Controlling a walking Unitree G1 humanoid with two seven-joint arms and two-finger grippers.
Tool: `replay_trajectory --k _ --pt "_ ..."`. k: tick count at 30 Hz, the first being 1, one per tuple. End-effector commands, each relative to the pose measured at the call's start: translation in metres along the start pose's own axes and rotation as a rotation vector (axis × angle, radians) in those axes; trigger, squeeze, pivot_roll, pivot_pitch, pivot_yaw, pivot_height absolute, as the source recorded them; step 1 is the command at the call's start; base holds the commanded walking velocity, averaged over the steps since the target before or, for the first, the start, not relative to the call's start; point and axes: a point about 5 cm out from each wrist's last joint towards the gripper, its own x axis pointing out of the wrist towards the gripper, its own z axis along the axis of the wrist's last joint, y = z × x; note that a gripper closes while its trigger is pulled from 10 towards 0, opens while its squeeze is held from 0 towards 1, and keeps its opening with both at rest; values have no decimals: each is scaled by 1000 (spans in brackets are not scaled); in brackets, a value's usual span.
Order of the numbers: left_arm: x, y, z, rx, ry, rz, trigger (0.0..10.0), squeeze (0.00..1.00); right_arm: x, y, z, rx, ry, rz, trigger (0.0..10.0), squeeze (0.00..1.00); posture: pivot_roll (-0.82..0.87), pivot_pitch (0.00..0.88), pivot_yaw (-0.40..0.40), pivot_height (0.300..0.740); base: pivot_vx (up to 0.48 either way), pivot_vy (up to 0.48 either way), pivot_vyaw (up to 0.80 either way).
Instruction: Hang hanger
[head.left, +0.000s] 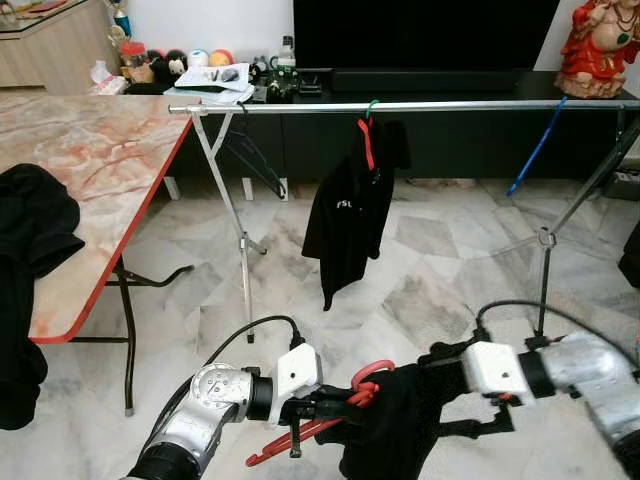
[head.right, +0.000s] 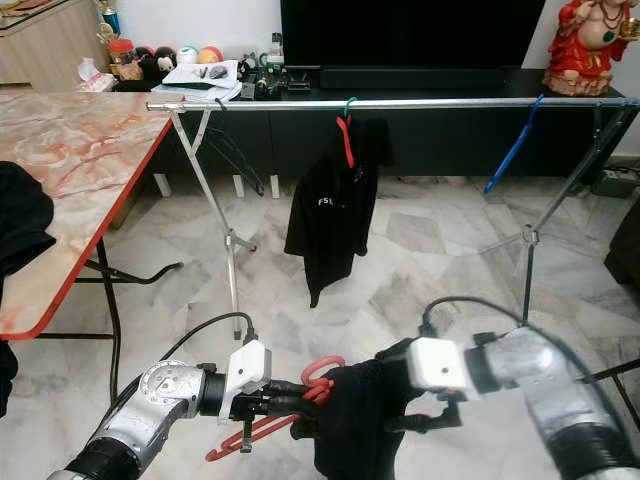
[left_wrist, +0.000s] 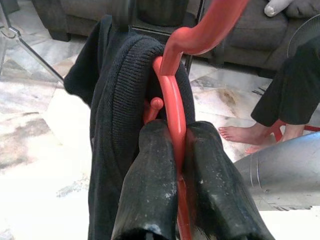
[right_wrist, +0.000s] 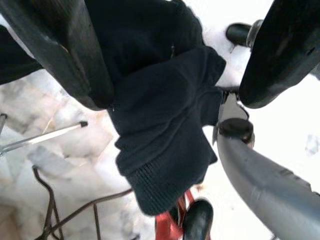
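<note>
A red hanger (head.left: 371, 376) is held low in front of me, with my left gripper (head.left: 345, 402) shut on its neck. In the left wrist view both fingers (left_wrist: 150, 190) clamp the red stem (left_wrist: 172, 112). A black garment (head.left: 392, 432) is draped on the hanger and bunches below its hook. My right gripper (head.left: 432, 386) is against this garment from the right. Its fingers (right_wrist: 75, 55) stand wide apart with the dark cloth (right_wrist: 165, 125) between them. Across the room ahead runs the silver clothes rail (head.left: 450, 105).
A black shirt (head.left: 345, 225) hangs mid-rail on a red hanger, with a blue hanger (head.left: 535, 150) to the right and a black one (head.left: 250, 155) to the left. A marble-top table (head.left: 90, 170) with black clothes (head.left: 30, 235) stands left. A person's bare feet (left_wrist: 240, 135) are nearby.
</note>
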Motion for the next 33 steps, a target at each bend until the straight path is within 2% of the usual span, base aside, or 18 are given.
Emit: replay_trajectory --k 1,4,10,14,24,31,32,33 --pt "2 1 7 34 -9 -21 10000 0 4 -1 -3 -29 50 -3 10000 0 -44 93 29 740 0 0 0" --pt "2 0 7 40 -10 -24 10000 0 12 -7 -3 -22 32 -73 10000 0 -36 95 27 740 0 0 0" --pt "2 -1 8 43 -10 -26 10000 0 14 -9 -1 -36 16 -91 10000 0 -34 98 24 740 0 0 0" --pt "3 -1 8 45 -7 -28 10000 0 16 -15 2 -58 -6 -148 10000 0 -36 98 24 740 0 0 0" --pt "4 0 9 51 -6 -27 10000 0 26 0 -5 -9 1 22 10000 0 -33 95 21 740 0 0 0" --pt "4 0 9 53 -8 -25 10000 0 32 -3 -5 13 -2 9 10000 0 -24 96 15 740 0 0 0" --pt "4 -1 9 54 -8 -25 10000 0 33 -3 -6 20 -1 10 8157 0 -22 96 15 740 0 0 0" --pt "5 -1 9 54 -9 -24 10000 0 34 -2 -6 25 1 14 3961 0 -22 96 14 740 0 0 0"
